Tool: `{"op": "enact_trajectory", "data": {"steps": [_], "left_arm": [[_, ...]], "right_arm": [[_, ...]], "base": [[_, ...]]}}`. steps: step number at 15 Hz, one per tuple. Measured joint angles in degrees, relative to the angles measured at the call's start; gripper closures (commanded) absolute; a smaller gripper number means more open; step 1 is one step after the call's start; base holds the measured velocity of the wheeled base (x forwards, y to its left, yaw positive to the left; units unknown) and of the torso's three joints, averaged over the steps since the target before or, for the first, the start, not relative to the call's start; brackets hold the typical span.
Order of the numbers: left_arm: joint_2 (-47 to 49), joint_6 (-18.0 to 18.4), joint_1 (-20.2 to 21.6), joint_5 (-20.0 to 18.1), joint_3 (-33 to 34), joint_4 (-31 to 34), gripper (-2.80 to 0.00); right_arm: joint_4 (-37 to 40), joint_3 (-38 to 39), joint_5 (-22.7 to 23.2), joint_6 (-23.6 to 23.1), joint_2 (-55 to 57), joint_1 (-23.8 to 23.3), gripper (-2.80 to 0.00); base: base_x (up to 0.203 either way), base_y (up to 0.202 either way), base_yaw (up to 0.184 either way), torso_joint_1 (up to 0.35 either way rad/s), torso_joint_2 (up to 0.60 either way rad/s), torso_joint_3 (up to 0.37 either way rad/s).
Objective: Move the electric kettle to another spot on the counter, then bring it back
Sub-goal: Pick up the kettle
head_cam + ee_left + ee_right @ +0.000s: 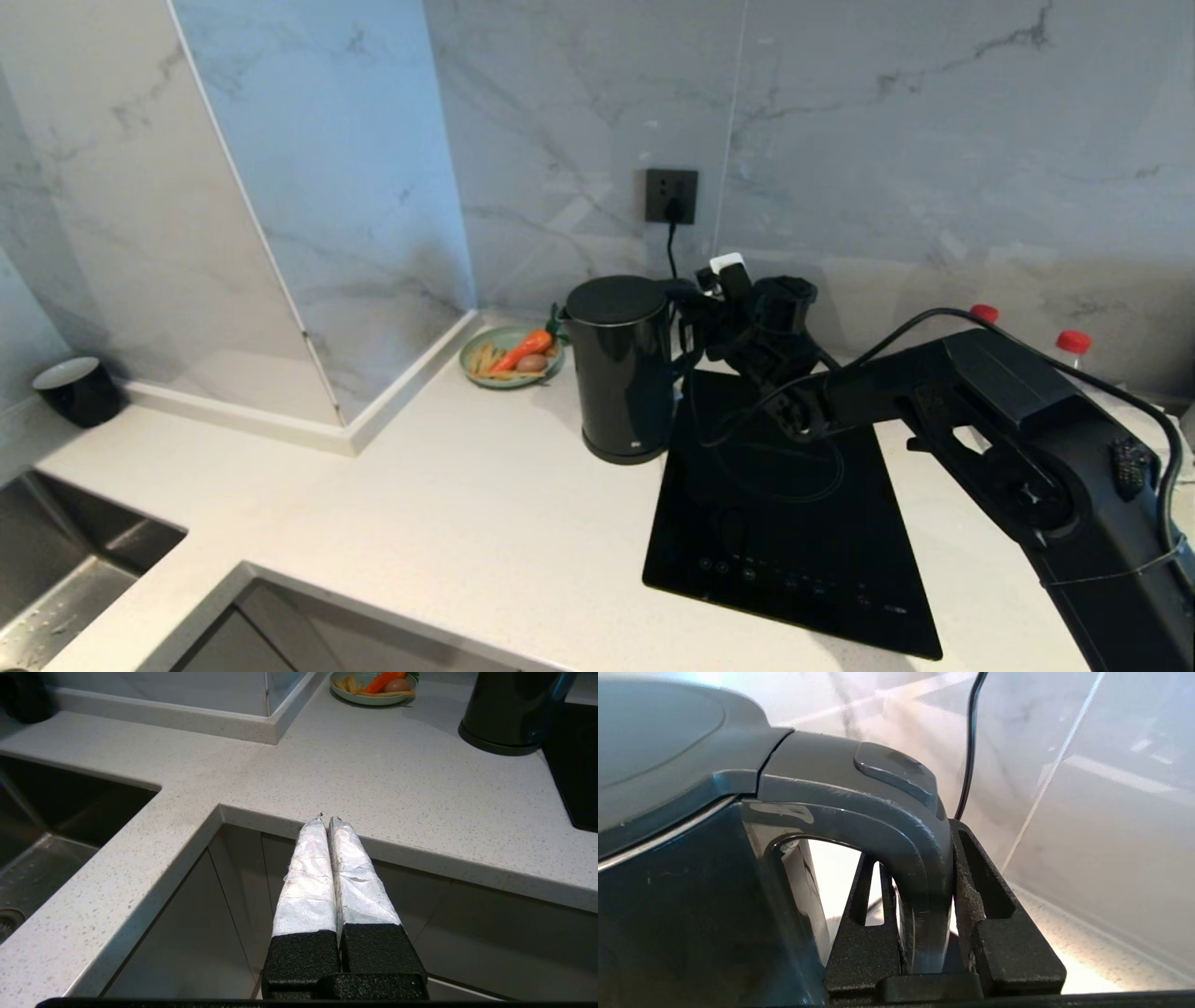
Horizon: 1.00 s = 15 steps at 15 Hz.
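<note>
Black electric kettle [621, 378] stands on the white tabletop [448, 523], touching the cooktop [794, 523]. My right pincer [924, 933] is clamped on its handle [896, 826]; left pincer [326, 823], pressed together, idles by the front edge. Lifting, relocating and returning look still undone.

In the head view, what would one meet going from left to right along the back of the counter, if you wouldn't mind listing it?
Black cup → green plate of food → electric kettle → right gripper on the kettle's handle → two red-capped bottles.

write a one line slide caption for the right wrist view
Right gripper clamped on the loop handle of the electric kettle, marble wall behind.
</note>
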Motion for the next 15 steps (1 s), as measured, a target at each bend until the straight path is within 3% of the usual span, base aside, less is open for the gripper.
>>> {"op": "enact_trajectory", "data": {"steps": [15], "left_arm": [[0.0, 0.0, 0.0, 0.0, 0.0, 0.0, 0.00]], "right_arm": [[-1.5, -1.9, -2.4, 3.5, -0.9, 1.8, 0.00]], "base": [[0.000, 0.000, 0.000, 0.000, 0.00, 0.000]]}}
